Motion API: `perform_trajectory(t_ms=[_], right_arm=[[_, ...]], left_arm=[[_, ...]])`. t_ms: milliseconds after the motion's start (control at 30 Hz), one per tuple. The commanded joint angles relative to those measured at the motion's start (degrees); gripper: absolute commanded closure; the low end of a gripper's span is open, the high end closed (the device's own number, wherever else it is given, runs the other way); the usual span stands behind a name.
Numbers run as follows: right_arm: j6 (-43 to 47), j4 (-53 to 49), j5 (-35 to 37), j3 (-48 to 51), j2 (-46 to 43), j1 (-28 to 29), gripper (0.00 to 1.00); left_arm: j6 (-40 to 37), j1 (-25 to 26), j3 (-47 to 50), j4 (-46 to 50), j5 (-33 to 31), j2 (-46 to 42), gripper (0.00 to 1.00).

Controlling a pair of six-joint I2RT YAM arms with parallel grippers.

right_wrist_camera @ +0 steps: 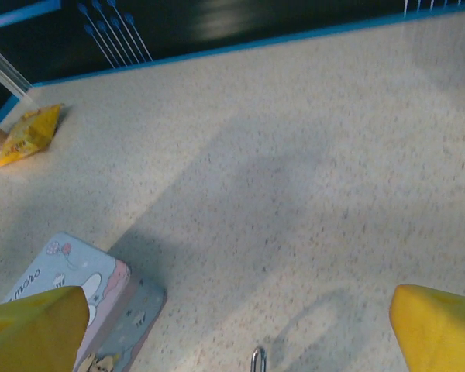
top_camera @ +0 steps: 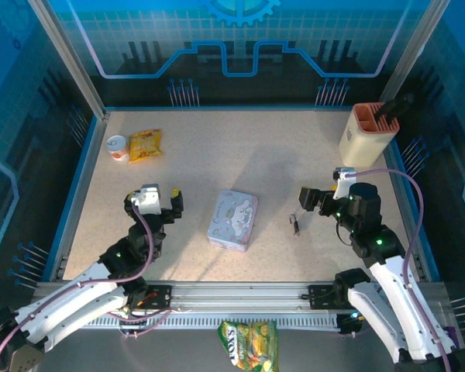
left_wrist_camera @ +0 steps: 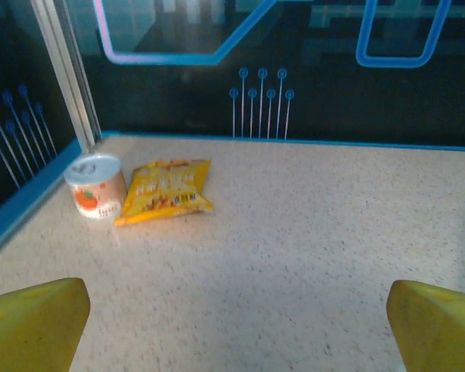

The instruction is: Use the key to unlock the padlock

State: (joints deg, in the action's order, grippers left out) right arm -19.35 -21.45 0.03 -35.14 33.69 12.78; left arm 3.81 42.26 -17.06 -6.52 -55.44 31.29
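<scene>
the padlock is a tiny dark speck on the table. it lies in the gap between the tin box on its left and my right claw on its right, apart from both. from above it looks like a short thin line. its long side runs from near to far, tipped just a bit. it is too small for me to say which end has the loop. i cannot tell the key from the padlock there; they look like one dark bit.

in the right wrist view a thin metal loop pokes up at the bottom edge. the rest of it is cut off, so i cannot tell what it is joined to. the yellow fingers of the right claw are spread wide with nothing between them. one finger hides part of the tin box.

my left claw is left of the tin box and apart from it. its fingers are wide apart too and hold nothing. far off on the left stands a small round cup, with a yellow snack bag just beside it.
</scene>
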Motion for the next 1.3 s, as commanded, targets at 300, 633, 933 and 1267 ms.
perform_trajectory(t_ms=[300, 633, 933, 1267], right_arm=[[20.6, 53.0, 0.3, 31.1, -11.6, -0.6, 0.0], [25.3, 57.7, 2.1, 33.0, -4.7, -0.7, 0.0], [28.2, 61.8, 4.5, 34.7, 3.2, -0.9, 0.0], [23.5, 60.4, 7.2, 31.8, 12.0, -1.8, 0.0]], left_arm=[[-16.8, -14.4, 7.7, -25.0, 20.1, 9.4, 0.01], [-14.8, -23.2, 10.2, -38.4, 29.7, 23.5, 0.01], [-17.8, -28.8, 11.7, -62.4, 40.0, 43.7, 0.01], [-9.8, -36.6, 4.3, -64.2, 48.3, 58.6, 0.01]])
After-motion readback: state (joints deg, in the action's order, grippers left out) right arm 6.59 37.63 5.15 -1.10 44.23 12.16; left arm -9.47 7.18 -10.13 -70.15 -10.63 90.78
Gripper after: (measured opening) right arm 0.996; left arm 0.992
